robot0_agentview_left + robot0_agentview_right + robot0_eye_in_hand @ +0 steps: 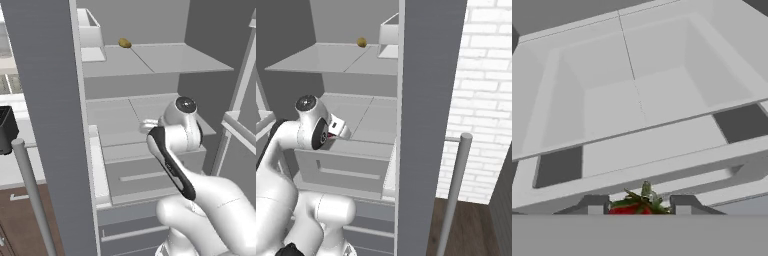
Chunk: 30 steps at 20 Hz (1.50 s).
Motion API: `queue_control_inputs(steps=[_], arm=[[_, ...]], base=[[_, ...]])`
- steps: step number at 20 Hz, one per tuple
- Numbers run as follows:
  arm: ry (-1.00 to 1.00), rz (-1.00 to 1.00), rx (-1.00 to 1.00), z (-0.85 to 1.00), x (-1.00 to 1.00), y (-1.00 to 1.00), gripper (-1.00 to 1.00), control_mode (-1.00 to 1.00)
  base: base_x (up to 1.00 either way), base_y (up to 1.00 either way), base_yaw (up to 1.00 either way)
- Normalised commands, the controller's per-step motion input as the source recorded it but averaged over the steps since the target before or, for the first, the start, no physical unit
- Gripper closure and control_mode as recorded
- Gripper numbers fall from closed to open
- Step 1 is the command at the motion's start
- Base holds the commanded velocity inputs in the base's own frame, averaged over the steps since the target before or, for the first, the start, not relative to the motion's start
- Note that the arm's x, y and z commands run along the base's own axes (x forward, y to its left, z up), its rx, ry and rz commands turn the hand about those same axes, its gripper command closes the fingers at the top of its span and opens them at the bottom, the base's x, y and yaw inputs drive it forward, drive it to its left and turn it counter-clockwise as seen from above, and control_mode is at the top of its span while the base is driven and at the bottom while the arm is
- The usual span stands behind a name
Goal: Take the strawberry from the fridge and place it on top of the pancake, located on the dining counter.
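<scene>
In the hand view the strawberry (pixel 638 206), red with a green top, sits between my two fingertips and touches both. My gripper (pixel 638 207) is shut on it, above the pale grey drawers and lower shelf of the fridge (pixel 637 90). In the right base view a sliver of red shows at the gripper (pixel 336 133), just in front of the middle shelf of the fridge (pixel 366 117). In the left base view the wrist covers most of the hand (pixel 148 125), which reaches into the open fridge (pixel 150 62). The pancake and the dining counter are out of view.
A small yellowish-brown lump (pixel 124 43) (pixel 361 42) lies on the upper shelf. The open fridge doors (pixel 45 100) (pixel 428 100) stand close on either side, with bar handles (pixel 31 192) (pixel 456 190). The drawer front (pixel 341 170) is just below my hand. A brick wall (pixel 483 100) is at the right.
</scene>
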Motion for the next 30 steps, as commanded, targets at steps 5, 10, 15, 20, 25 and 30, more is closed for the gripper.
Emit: queue_control_inputs(steps=[5,10,15,20,25,30], arm=[[0.07,-0.03,0.04,0.62,-0.91,-0.02,1.00,-1.00],[0.09,-0.01,0.04,0.58,-0.62,-0.01,1.00,-1.00],[0.02,-0.01,0.02,0.25,-0.46,0.00,1.00,-1.00],[0.01,0.00,0.00,-0.05,-0.24,0.08,1.00,-1.00],[0.00,0.00,0.00,0.00,0.00,0.00,1.00,1.00],[0.00,0.00,0.00,0.00,0.00,0.00,1.00,1.00]], base=[[0.00,0.00,0.00],[0.00,0.00,0.00],[0.00,0.00,0.00],[0.00,0.00,0.00],[-0.99,0.11,0.00],[-1.00,0.08,0.00]])
